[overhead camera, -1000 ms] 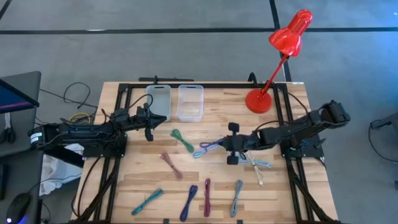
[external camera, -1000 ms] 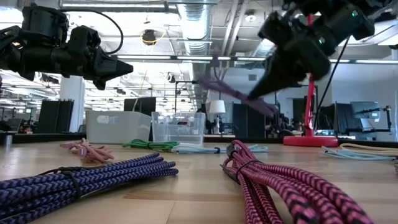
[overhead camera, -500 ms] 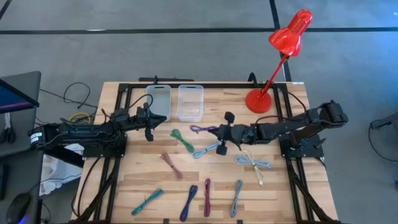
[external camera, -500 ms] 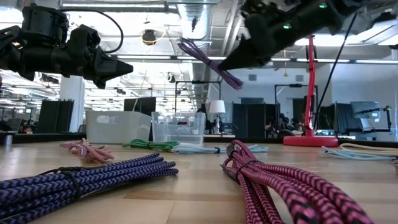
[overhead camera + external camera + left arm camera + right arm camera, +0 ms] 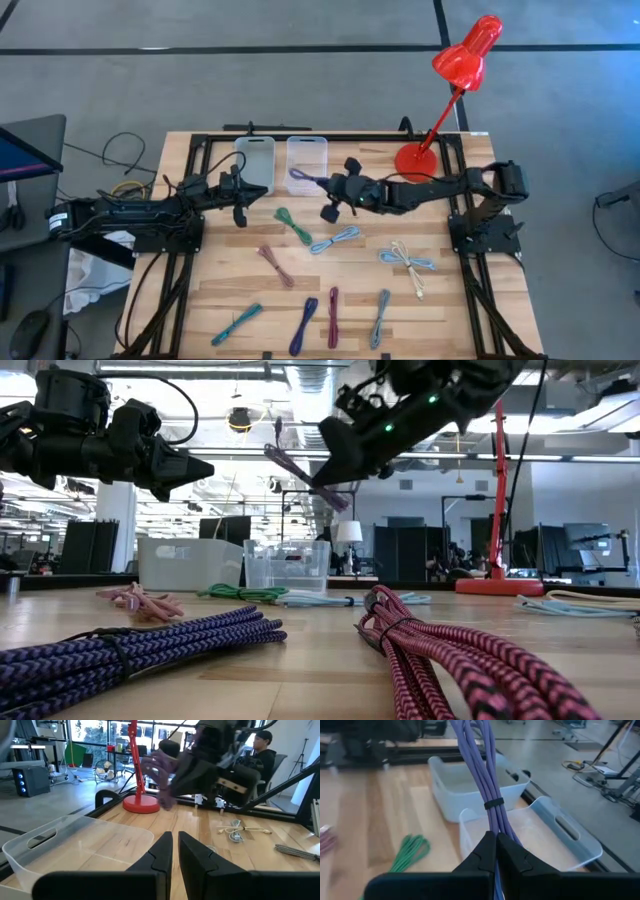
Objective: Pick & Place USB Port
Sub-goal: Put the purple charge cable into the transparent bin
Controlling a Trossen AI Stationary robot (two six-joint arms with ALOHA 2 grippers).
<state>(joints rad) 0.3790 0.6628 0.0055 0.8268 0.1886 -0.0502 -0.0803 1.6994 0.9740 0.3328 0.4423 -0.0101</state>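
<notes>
A bundle of lavender USB cable (image 5: 302,177) (image 5: 482,770), tied with a dark band (image 5: 492,803), hangs in the air over the near part of the clear bin (image 5: 307,150). My right gripper (image 5: 322,184) (image 5: 322,472) is shut on it, high above the table. A frosted bin (image 5: 255,160) stands beside the clear one. My left gripper (image 5: 248,192) (image 5: 172,851) waits, shut and with nothing in it, near the frosted bin's near end. My right gripper pinches the lavender bundle between its two fingers just behind the dark band (image 5: 493,827), several strands together. The fingers come nearly level from the table's right side and lie along the bundle. The bundle sticks out past the fingertips, slanting upward (image 5: 290,463), clear of table and bins.
Loose cable bundles lie on the table: green (image 5: 293,225), light blue (image 5: 335,240), pink (image 5: 275,265), white (image 5: 408,260), and a row of several along the near edge (image 5: 333,317). A red desk lamp (image 5: 415,160) stands at the far right.
My right gripper has carried the lavender bundle from the table's middle toward the far left, up to the clear bin, rising a little and turning. The bundle has stayed lifted clear in the shut fingers. The light blue cable has stayed on the table.
</notes>
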